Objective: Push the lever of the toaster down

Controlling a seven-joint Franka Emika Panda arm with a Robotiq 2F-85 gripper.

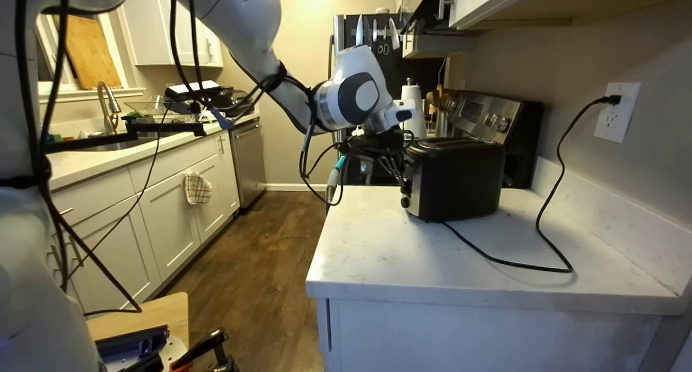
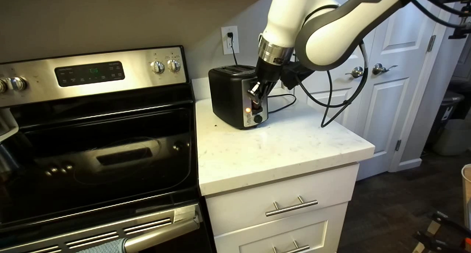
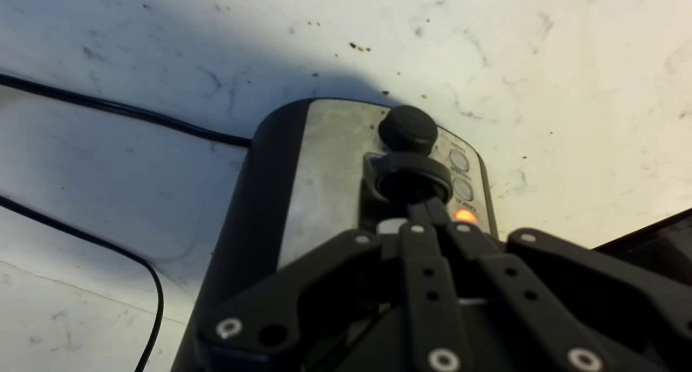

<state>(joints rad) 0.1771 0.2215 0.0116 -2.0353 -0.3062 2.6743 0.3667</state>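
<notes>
"Where the pale counter (image 1: 373,242) ends in an exterior view, what does the room show?"

"A wooden floor (image 1: 265,264), and white cabinets (image 1: 173,226) with a checked towel (image 1: 198,188) hanging from one. The toaster (image 1: 457,185) stands on the counter, its cord (image 1: 530,265) running to a wall outlet (image 1: 611,118). Beyond it, wooden utensils (image 1: 436,99) rise from a holder (image 1: 442,124), partly hidden."

"And the stove (image 2: 110,146)?"

"In an exterior view it stands just beside that counter, cut off at the left edge. The toaster's end face (image 2: 245,100) carries a lit orange light (image 2: 248,110); the arm (image 2: 331,43) covers part of that face, and what the slots (image 2: 237,69) contain I can't make out."

"The wrist view?"

"There the gripper (image 3: 432,212) is narrow, fingers (image 3: 420,247) together, tips at the lever (image 3: 413,165), low on the end face near the knob (image 3: 408,127). Whether they touch it I can't tell, black against black."
</notes>
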